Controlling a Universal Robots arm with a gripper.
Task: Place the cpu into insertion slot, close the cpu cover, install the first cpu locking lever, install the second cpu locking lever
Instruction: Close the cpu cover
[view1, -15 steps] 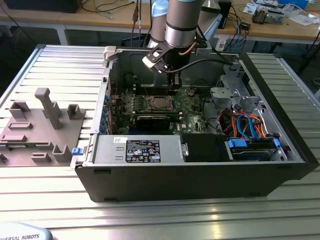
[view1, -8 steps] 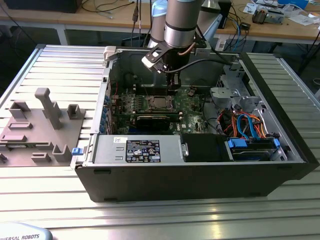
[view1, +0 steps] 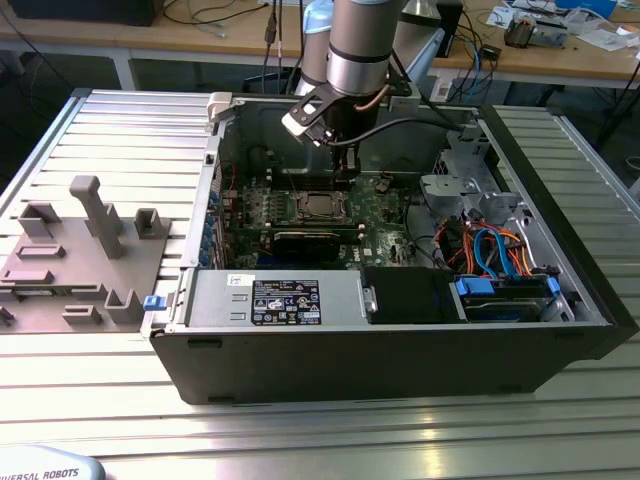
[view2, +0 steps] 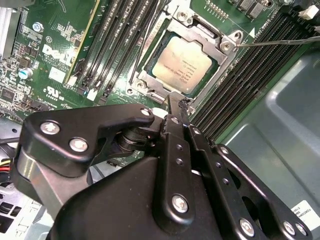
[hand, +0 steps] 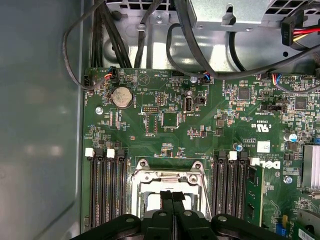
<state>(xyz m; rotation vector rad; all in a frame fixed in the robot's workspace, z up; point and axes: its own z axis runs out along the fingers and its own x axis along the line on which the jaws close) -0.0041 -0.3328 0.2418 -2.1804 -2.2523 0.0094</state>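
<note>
Green motherboard (hand: 165, 145), end effector (hand: 173, 200) fingers pressed together, near cpu cover (hand: 165, 176)

Ribbed metal table (view1: 90, 400) below and all round the gripper (view1: 347, 172), soft glare on the slats. On it, well off to the exterior view's left of the gripper, grey blocks (view1: 98, 215) stand in a cluster. Beyond the gripper, wooden desks (view1: 200, 38) with a white leg (view1: 124, 70) and loose cables (view1: 215, 15) on top. Beyond and to the exterior view's right of the gripper, desk clutter (view1: 545, 28): papers, small gear. Dark under the desks. Light even.
</note>
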